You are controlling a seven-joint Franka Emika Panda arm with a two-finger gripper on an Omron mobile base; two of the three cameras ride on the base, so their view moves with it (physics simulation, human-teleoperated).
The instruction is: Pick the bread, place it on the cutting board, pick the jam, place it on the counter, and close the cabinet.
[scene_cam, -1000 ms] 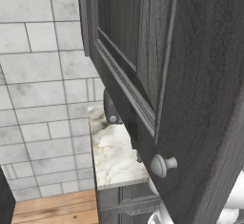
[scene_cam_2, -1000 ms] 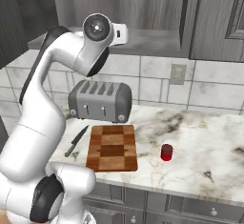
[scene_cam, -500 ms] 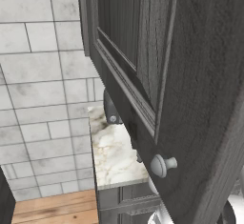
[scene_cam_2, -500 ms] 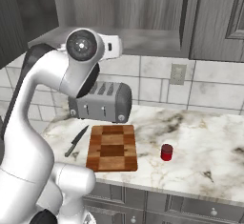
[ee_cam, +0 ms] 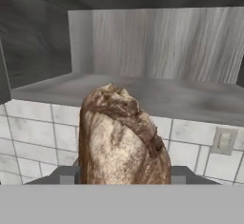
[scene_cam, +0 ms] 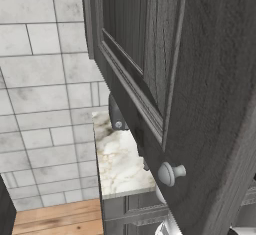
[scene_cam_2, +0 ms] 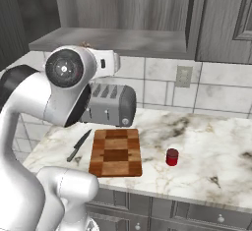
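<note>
The bread (ee_cam: 121,137), a chunky brown loaf piece, stands close up in the hand view with my gripper (ee_cam: 123,178) shut on it, grey finger parts showing at either side of its base. It is held in the air in front of the open cabinet shelf (scene_cam_2: 118,41). The checkered cutting board (scene_cam_2: 116,152) lies bare on the marbled counter (scene_cam_2: 206,136). The jam (scene_cam_2: 172,157), a small red jar, stands on the counter right of the board. The cabinet door (scene_cam: 175,79) hangs open, its round knob (scene_cam: 170,173) toward the camera. My arm's big elbow joint (scene_cam_2: 69,72) hides the hand.
A silver toaster (scene_cam_2: 110,104) stands against the tiled wall behind the board. A black-handled knife (scene_cam_2: 78,145) lies left of the board. A wall outlet (scene_cam_2: 183,76) sits above the counter. The open door crosses most of the left base view.
My arm has swung down and to the left, away from the cabinet shelf, carrying the bread. The jam, board and door have not moved.
</note>
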